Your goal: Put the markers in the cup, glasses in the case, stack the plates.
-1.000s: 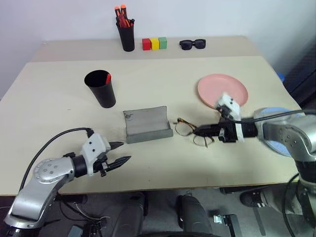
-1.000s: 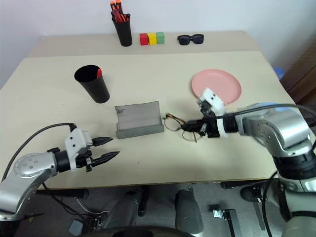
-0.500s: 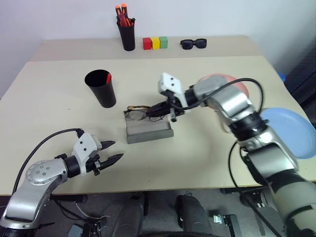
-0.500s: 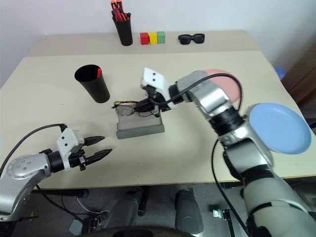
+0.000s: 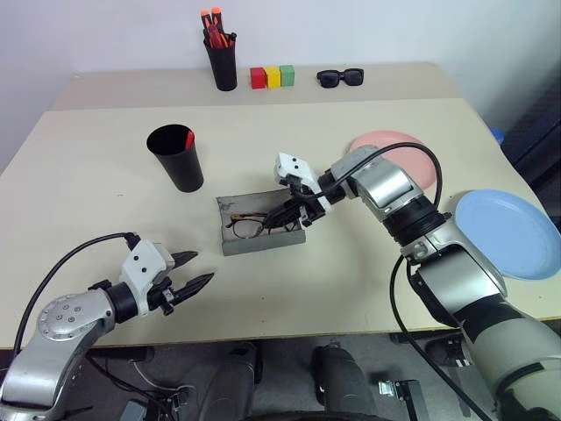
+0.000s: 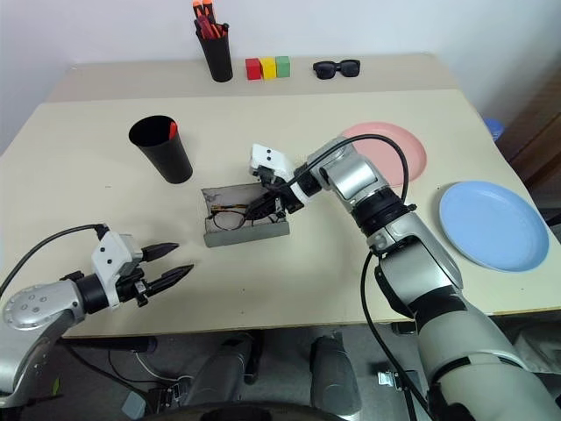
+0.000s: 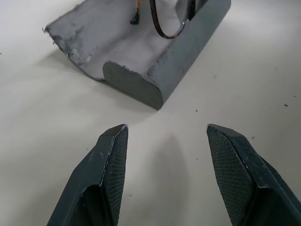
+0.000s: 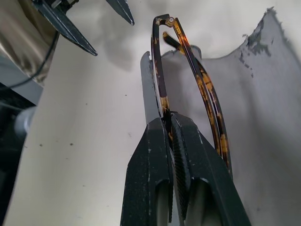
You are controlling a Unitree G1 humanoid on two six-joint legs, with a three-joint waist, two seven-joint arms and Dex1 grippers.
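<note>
- The step in hand looks like getting the glasses (image 5: 250, 227) into the case (image 5: 260, 242); the right gripper (image 5: 282, 213) is reaching over the open grey case and lowering the frame into its tray.
- Its two black fingers (image 8: 160, 155) are pressing together on a thin tortoiseshell part of the frame, seemingly the bridge between the lenses, so the glasses are hanging from the very tips, the rest of the frame stretching out beyond them over the case's felt lining.
- The lenses are lying inside the tray, close to the lining; whether they are resting on it cannot be told.
- The next move probably calls for letting go once the frame is settling flat, then drawing the fingers clear without snagging it.
- The left gripper (image 5: 192, 272) is hovering over bare table just in front of the case, its fingers spread with nothing between them.
- A red-tipped marker (image 5: 190, 138) is already sitting in the cup (image 5: 177, 159).
- The pink plate (image 5: 412, 158) and the blue plate (image 5: 508, 232) are lying well apart, not yet stacked.
</note>
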